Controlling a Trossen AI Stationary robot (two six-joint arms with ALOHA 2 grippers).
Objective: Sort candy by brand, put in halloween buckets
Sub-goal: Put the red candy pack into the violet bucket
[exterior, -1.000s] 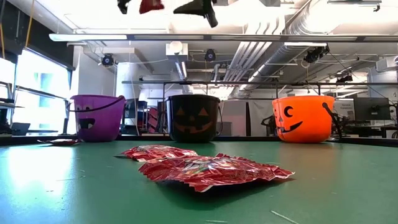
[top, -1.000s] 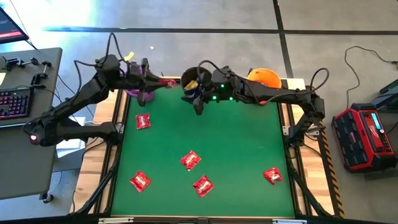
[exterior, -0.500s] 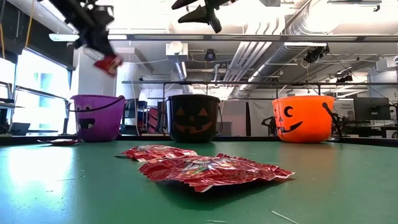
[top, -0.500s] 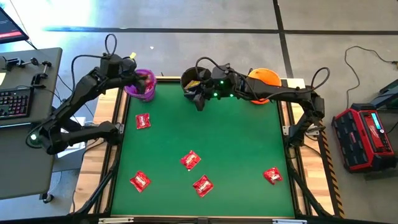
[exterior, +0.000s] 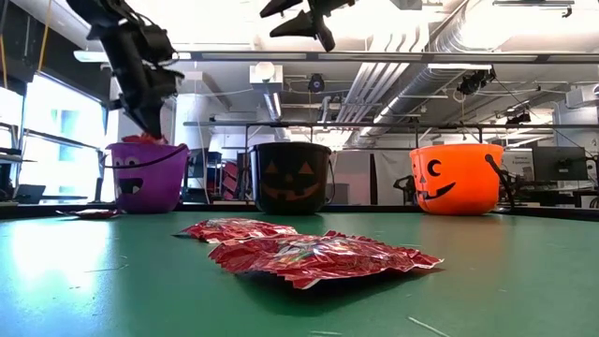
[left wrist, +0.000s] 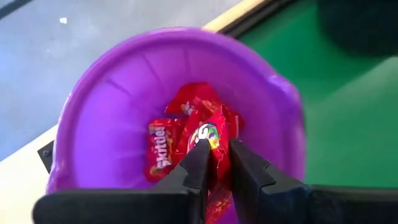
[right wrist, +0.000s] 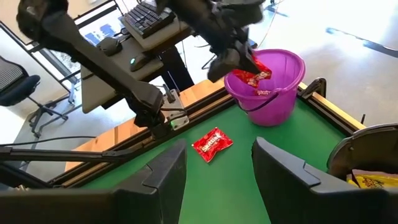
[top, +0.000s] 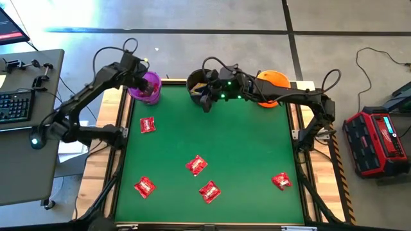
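At the high view's upper left, the left gripper [left wrist: 215,163] hangs over the purple bucket [left wrist: 118,93], jaws clamped on a red packet [left wrist: 210,134]. The right gripper [right wrist: 216,163], jaws apart, hovers beside the black bucket [top: 196,82].

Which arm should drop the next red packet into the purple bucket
Left. Its claw already pinches a red packet right over the purple bucket; the right claw hangs open by the black bucket.

Glossy red packets [top: 197,165] are being shown against a green table [top: 244,147]. A purple bucket [exterior: 145,176], a black bucket [exterior: 291,177] and an orange bucket [exterior: 455,178] are being displayed, each patterned with a face.
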